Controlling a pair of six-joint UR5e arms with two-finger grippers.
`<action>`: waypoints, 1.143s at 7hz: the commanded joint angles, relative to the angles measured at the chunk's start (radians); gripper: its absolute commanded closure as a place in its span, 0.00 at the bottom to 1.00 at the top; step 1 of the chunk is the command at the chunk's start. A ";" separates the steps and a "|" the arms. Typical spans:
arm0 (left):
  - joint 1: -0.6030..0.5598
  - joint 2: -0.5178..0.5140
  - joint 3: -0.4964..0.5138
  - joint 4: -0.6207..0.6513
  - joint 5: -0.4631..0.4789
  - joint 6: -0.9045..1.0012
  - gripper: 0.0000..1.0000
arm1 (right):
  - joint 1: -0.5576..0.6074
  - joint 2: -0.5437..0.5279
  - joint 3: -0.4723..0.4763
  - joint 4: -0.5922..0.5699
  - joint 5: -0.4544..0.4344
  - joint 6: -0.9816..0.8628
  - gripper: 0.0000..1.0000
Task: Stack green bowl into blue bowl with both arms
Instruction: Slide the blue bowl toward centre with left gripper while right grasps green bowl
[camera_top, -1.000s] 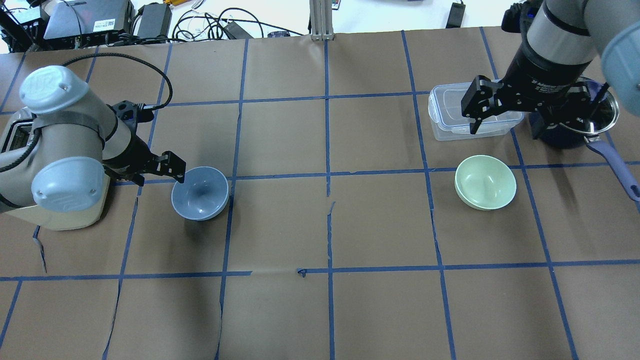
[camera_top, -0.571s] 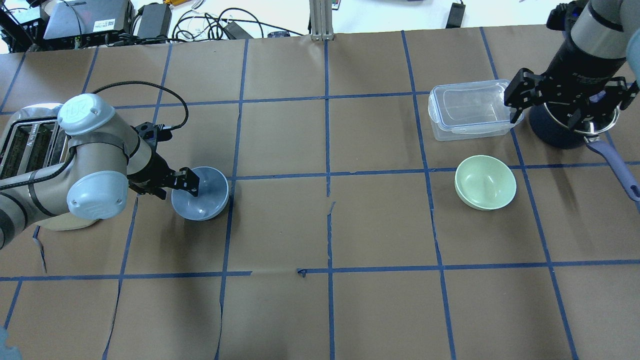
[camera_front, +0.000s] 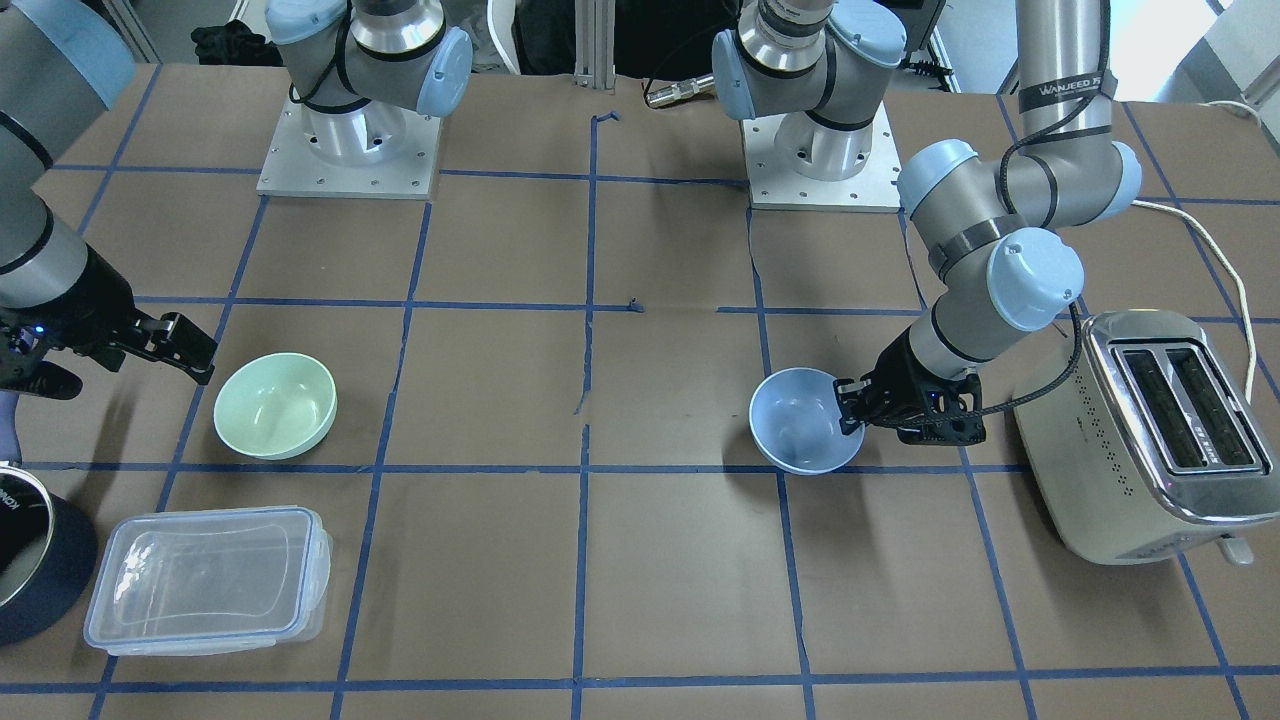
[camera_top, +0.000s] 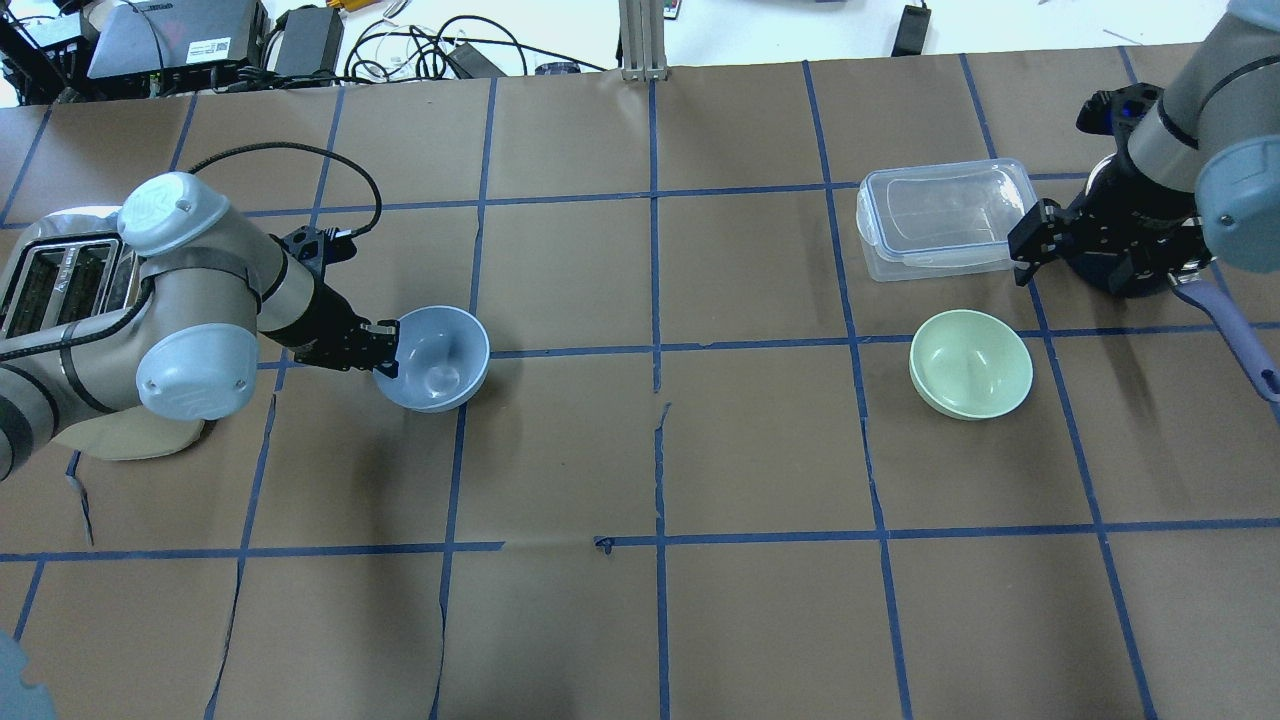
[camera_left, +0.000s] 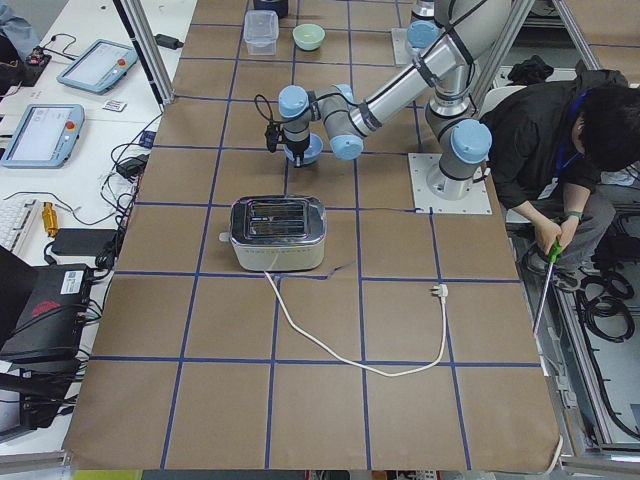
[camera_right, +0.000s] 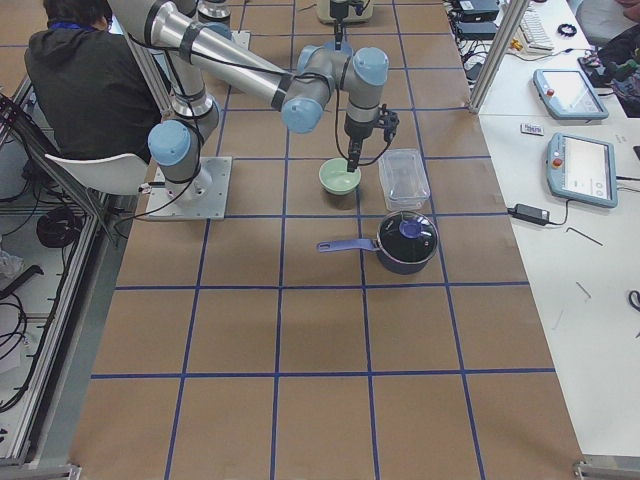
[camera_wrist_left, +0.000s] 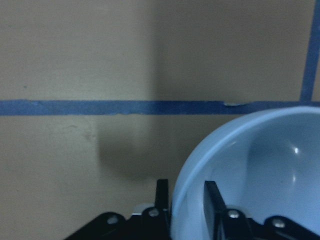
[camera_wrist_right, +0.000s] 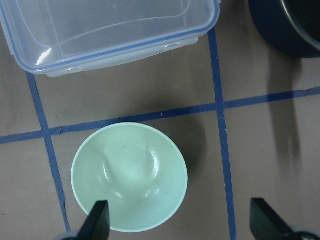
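The blue bowl (camera_top: 437, 345) sits left of centre, tipped a little. My left gripper (camera_top: 385, 350) is shut on its near-left rim. In the left wrist view the two fingers (camera_wrist_left: 162, 197) straddle the rim of the blue bowl (camera_wrist_left: 260, 170). It also shows in the front view (camera_front: 805, 420) beside the left gripper (camera_front: 850, 405). The green bowl (camera_top: 970, 363) stands upright on the right, alone. My right gripper (camera_top: 1110, 262) is wide open and empty, behind and to the right of it. The right wrist view shows the green bowl (camera_wrist_right: 129, 177) by the left fingertip (camera_wrist_right: 100, 220).
A clear plastic container (camera_top: 945, 215) lies behind the green bowl. A navy pot with a long handle (camera_top: 1225, 320) stands behind and to the right of the right gripper. A toaster (camera_top: 60, 280) stands at the far left. A person (camera_left: 560, 120) sits behind the robot.
The left gripper closed on the blue bowl's rim and shifted the bowl right and slightly away. The right gripper swung from over the container to the right, in front of the pot.
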 joint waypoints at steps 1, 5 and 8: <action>-0.124 0.007 0.064 -0.072 -0.076 -0.116 1.00 | -0.019 0.049 0.104 -0.140 0.017 -0.113 0.00; -0.447 -0.091 0.139 0.083 -0.070 -0.611 1.00 | -0.048 0.115 0.140 -0.148 0.040 -0.126 0.03; -0.449 -0.186 0.216 0.167 -0.022 -0.614 1.00 | -0.048 0.155 0.149 -0.150 0.051 -0.130 0.14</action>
